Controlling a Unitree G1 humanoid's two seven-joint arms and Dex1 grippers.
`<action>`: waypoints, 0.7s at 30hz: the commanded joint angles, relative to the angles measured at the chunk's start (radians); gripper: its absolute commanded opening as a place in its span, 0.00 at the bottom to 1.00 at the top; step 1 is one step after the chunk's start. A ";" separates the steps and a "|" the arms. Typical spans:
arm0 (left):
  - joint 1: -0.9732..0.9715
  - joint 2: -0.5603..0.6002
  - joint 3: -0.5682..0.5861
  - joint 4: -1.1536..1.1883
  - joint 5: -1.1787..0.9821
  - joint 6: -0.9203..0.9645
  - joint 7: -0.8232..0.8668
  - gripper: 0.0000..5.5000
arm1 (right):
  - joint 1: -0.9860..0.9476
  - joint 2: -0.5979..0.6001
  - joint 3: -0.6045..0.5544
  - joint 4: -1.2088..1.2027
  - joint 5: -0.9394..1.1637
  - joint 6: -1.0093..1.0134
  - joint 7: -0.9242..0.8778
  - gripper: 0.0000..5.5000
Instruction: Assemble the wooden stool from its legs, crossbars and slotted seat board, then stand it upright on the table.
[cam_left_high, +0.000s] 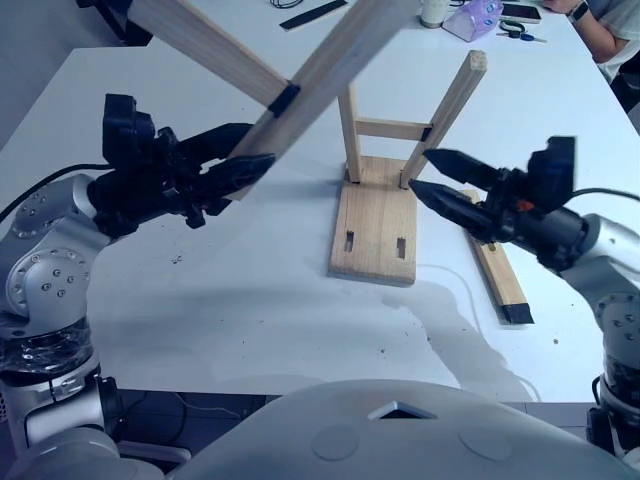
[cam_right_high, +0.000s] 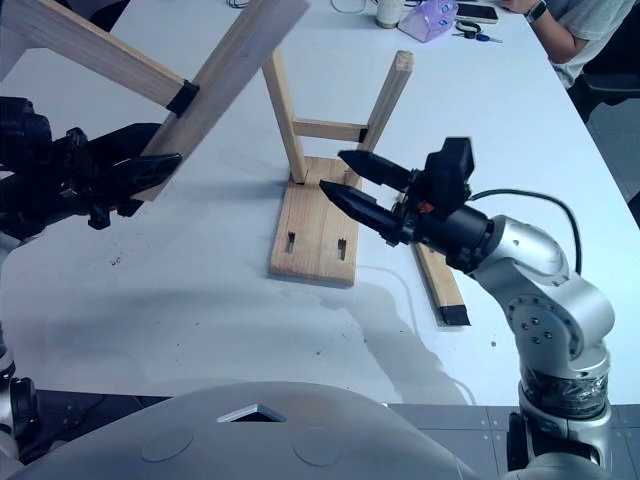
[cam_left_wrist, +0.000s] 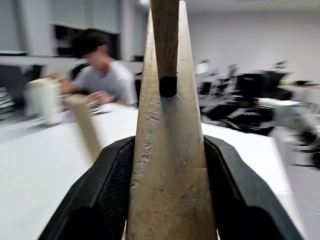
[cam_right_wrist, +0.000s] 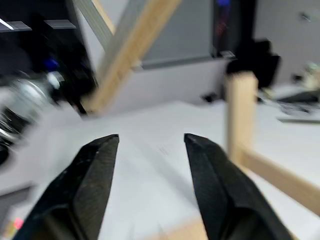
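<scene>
The slotted seat board (cam_left_high: 375, 235) lies flat mid-table. Two legs joined by a crossbar (cam_left_high: 392, 128) stand in its far end, and its two near slots (cam_left_high: 374, 242) are bare. My left gripper (cam_left_high: 245, 165) is shut on the lower end of a single leg with a crossbar attached, held tilted in the air left of the board. In the left wrist view the leg (cam_left_wrist: 167, 165) is clamped between both fingers. My right gripper (cam_left_high: 425, 172) hangs open just right of the standing legs' base, holding nothing. A loose wooden bar (cam_left_high: 500, 275) lies on the table beneath my right arm.
At the table's far edge sit a cup (cam_left_high: 434, 10), a tissue pack (cam_left_high: 472, 18), a phone and scissors (cam_left_high: 520, 34). A dark strip (cam_left_high: 312, 14) lies at the back. A person sits at the far right corner. The near table surface is bare white.
</scene>
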 joint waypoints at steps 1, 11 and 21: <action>-0.062 -0.018 -0.069 -0.055 -0.089 0.047 0.024 0.37 | -0.110 -0.081 -0.040 -0.008 0.243 0.072 0.011 0.50; -0.035 -0.022 -0.159 -0.125 -0.034 0.011 0.002 0.37 | -0.271 -0.101 0.021 0.079 0.324 0.115 -0.010 0.50; -0.051 -0.018 -0.196 -0.122 -0.010 -0.005 -0.007 0.37 | -0.295 -0.105 0.112 0.093 0.180 0.109 0.055 0.45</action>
